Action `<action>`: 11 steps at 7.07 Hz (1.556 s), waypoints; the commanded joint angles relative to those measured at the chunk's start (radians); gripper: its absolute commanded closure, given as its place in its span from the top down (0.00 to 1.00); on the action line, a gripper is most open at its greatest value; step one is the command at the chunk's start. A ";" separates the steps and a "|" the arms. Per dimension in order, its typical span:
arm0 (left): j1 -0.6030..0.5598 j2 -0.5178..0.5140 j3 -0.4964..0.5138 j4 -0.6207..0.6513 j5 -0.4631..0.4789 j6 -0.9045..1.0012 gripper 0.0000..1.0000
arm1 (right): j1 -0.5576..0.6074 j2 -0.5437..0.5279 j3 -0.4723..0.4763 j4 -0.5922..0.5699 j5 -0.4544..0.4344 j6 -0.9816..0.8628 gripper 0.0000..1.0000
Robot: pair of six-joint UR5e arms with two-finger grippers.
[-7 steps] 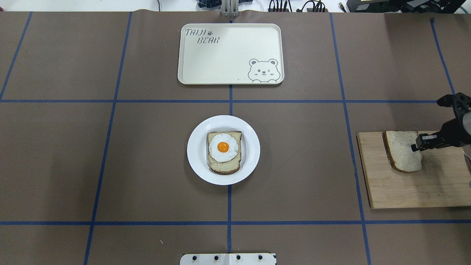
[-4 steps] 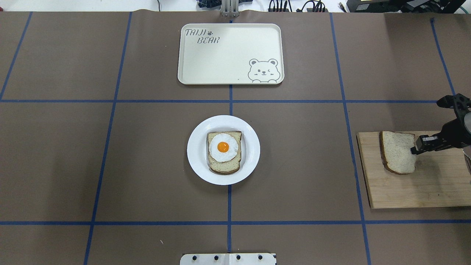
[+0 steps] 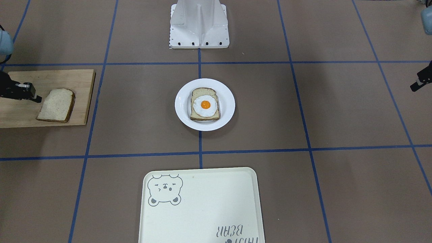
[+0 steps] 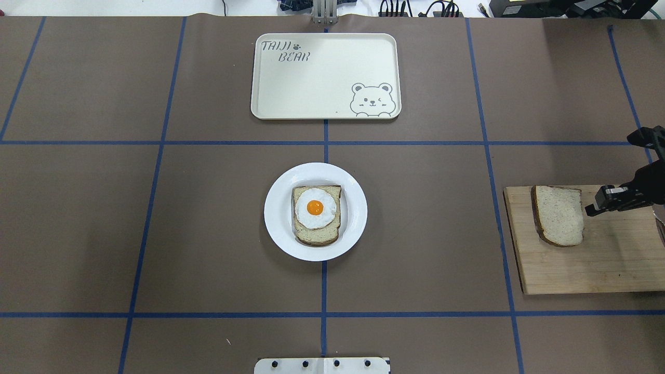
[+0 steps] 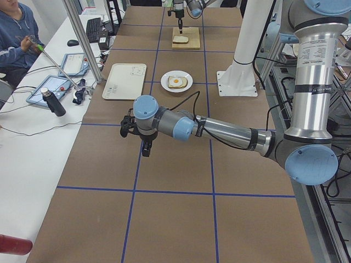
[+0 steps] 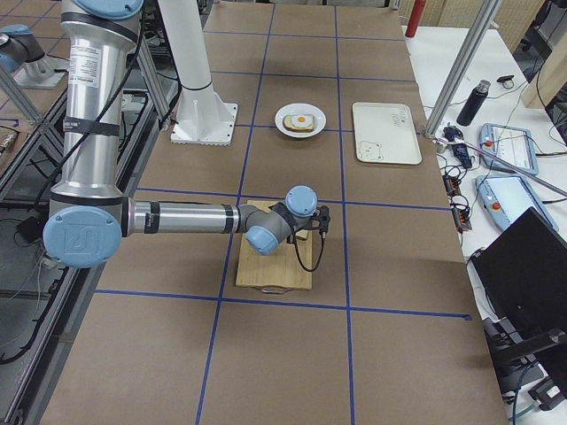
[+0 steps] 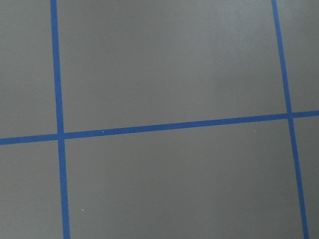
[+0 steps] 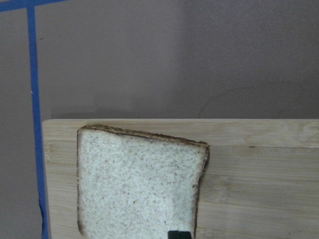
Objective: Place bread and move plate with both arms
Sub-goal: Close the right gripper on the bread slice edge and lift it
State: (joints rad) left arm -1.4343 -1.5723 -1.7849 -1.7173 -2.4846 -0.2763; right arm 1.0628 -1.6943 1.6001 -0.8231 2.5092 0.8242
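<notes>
While the cream tray [image 4: 326, 76] at top middle reads "TAIJI BEAR", bread [image 4: 558, 215] flat on the wooden board [image 4: 613, 259] at right, right end effector [image 4: 592, 209] just beside it, cannot tell if spread, plate [image 4: 275, 210] at centre.

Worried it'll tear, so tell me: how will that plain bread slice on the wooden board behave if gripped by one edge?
The bread looks thin and porous, so it would probably droop and might tear where pinched. Flat on the wooden board, it likely slides if pushed.

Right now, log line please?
bread: flat on board | right hand: beside it, grip unclear | left hand: far off | plate: holds egg toast
</notes>
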 commanded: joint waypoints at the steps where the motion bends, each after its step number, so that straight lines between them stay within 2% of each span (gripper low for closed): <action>1: 0.000 -0.002 0.005 -0.001 -0.002 -0.001 0.98 | 0.002 0.036 -0.026 -0.001 -0.039 0.006 0.34; 2: 0.000 -0.002 0.005 -0.001 -0.002 0.000 0.98 | 0.000 0.053 -0.054 0.001 -0.061 0.010 0.51; 4: 0.000 -0.002 -0.001 -0.001 -0.002 -0.001 0.98 | 0.000 0.054 -0.057 0.002 -0.061 0.010 0.59; 10: 0.000 0.002 0.001 -0.001 0.000 -0.001 0.98 | -0.038 0.058 -0.058 0.001 -0.067 0.009 0.56; 11: -0.002 0.000 0.001 -0.001 0.000 -0.001 0.98 | -0.041 0.059 -0.058 0.001 -0.075 0.009 0.44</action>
State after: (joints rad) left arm -1.4352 -1.5711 -1.7851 -1.7181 -2.4855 -0.2776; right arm 1.0279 -1.6369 1.5422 -0.8217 2.4414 0.8332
